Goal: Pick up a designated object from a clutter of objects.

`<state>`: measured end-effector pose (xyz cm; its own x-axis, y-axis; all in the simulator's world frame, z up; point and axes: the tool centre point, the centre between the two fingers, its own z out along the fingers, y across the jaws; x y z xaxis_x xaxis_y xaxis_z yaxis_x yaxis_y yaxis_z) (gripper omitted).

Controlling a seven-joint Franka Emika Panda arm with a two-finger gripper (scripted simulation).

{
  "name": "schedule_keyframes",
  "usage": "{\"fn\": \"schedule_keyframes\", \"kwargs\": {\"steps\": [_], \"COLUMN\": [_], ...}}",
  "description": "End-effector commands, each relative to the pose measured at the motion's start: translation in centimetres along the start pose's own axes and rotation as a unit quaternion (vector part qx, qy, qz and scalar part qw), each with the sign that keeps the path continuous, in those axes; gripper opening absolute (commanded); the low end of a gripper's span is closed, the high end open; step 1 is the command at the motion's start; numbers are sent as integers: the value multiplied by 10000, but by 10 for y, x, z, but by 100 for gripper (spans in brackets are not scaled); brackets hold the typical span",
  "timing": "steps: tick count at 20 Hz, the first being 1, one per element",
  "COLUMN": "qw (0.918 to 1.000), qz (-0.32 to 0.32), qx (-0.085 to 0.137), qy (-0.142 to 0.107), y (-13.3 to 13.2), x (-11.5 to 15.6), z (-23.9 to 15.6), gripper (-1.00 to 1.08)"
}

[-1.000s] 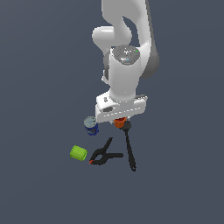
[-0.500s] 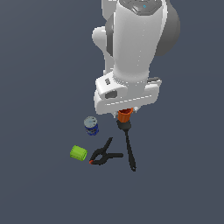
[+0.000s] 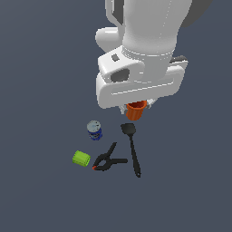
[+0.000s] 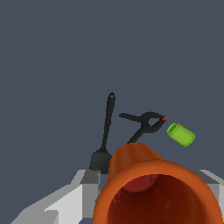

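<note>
Wrist view: my fingers (image 4: 85, 192) clamp the orange cup (image 4: 153, 188), carried above the spatula (image 3: 132, 146) and clamp (image 3: 107, 159). Recommend a vertical lift with steady squeeze; the tapered wall may slip.

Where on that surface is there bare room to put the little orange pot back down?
The crowded patch is the cluster below the orange cup: blue can, lime-green cup, black clamp and black spatula, with only narrow gaps between them. Bare surface lies to the exterior view's left of the can and green cup, to the right of the spatula, and below the clamp.
</note>
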<state>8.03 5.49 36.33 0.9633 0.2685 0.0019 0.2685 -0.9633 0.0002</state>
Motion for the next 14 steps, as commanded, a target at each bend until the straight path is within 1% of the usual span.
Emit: {"fn": "schedule_keyframes", "kwargs": {"steps": [1,7,14], "qw": [10000,10000,10000], "qz": [2,3,3], "qx": [0,1,1], "qy": [-4,-7,-7], "y": [0,0,0], "x": [6,14,19], "z": [-14,-33,-42], "gripper": [-100,-100,-100]}}
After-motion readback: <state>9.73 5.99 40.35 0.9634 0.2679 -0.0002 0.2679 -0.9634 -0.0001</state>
